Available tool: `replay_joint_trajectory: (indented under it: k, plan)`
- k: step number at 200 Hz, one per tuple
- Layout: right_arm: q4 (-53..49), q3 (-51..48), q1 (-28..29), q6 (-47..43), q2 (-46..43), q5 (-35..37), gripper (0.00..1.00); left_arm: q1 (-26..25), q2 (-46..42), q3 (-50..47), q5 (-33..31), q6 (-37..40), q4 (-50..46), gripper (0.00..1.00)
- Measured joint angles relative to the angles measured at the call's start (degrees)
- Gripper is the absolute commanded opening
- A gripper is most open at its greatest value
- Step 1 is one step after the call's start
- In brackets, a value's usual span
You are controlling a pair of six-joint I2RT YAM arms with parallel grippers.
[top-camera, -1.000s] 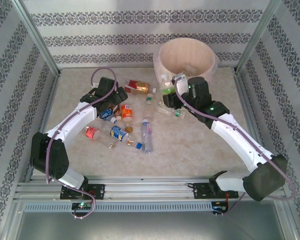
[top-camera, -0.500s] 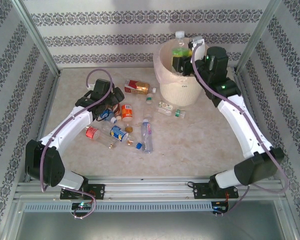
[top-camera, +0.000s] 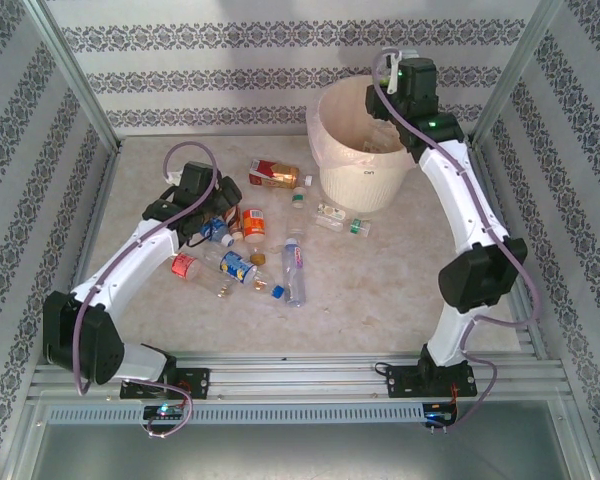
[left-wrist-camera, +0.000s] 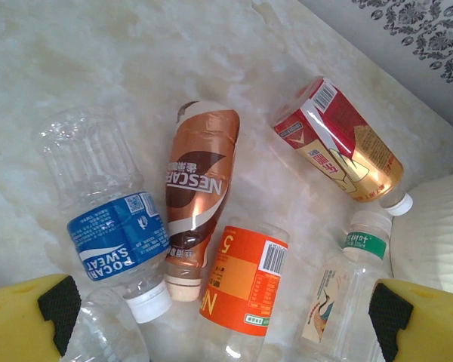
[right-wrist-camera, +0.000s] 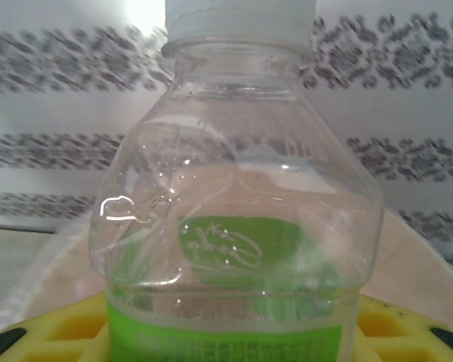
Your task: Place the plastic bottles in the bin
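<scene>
Green-labelled bottle above bin rim, right pincer clamped

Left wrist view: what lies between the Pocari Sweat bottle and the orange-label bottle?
The brown Nescafe bottle lies between them, shown in the left wrist view.

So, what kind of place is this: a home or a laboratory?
Probably a staged robot test cell, not a home: aluminium frame posts hold wallpaper panels, and the left arm and right arm are bolted to a rail at the table edge.
</scene>
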Motion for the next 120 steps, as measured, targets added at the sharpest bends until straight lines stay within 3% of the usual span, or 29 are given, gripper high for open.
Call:
replay_joint_trajectory:
  k: [67, 120]
  plan:
    - [-10.5, 7.0, 0.3, -1.6, 6.3, 16.3, 0.5, 0.4, -0.8, -0.9, -0.2, 0.0, 0.0, 1.0]
    - [-14.6, 8.8, 1.6, -2.8, 8.8, 25.6, 0.66, 0.4, -0.8, -0.9, -0.1, 0.0, 0.0, 1.0]
